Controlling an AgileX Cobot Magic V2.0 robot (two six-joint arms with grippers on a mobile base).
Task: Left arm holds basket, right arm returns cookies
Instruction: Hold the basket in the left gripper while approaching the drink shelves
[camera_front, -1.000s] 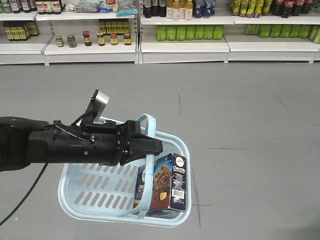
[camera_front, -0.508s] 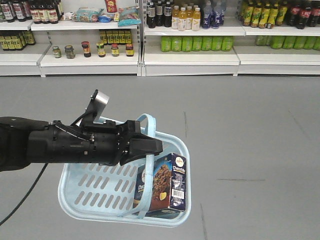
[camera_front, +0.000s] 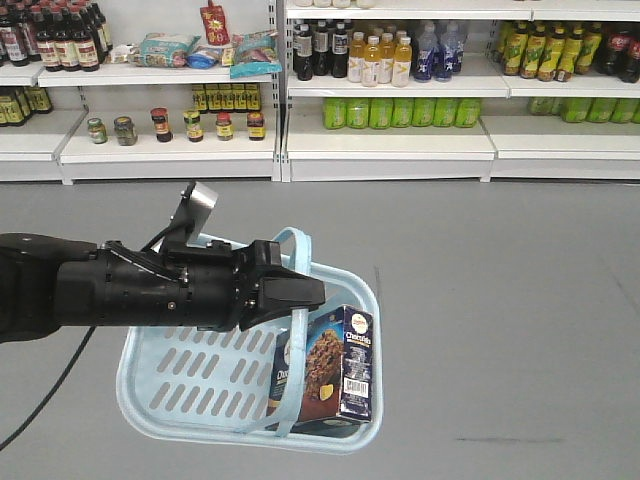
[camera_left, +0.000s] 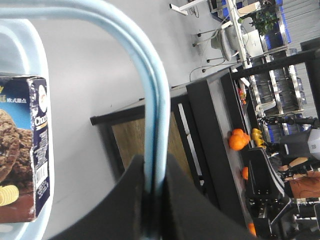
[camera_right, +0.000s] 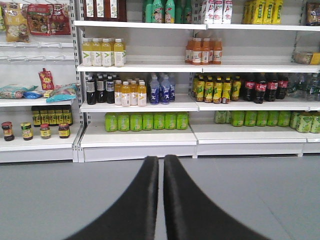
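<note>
Two loop handles (camera_left: 155, 115) of the basket (camera_front: 122, 385) are pinched together in my left gripper (camera_front: 305, 295), which is clamped on them, so the basket hangs above the grey floor (camera_front: 500, 300) in front of the shelves (camera_front: 385, 140). The carton (camera_front: 335, 365) stands inside it, in the corner at the right of the front view, touching the basket wall there. Its long axis runs near upright, leaning a little, with the top end above the rim. The cookie photo faces the front camera and the barcode panel faces right. One handle strap drops in front of its left part. My right gripper (camera_right: 160, 160) has its jaws closed on nothing and looks straight at shelves of bottles (camera_right: 125, 92); the front view does not show that arm at all. I judge the carton to be light: a thin card shell, stiff along its edges but easy to dent on the broad faces, with brittle cookies inside and a glossy print that could slide under a loose pinch. I would take it across the two narrow sides, high up where it clears the rim, coming down on the side away from the strap, with a moderate squeeze. The hanging basket may swing if nudged, so contact should be gentle.
</note>
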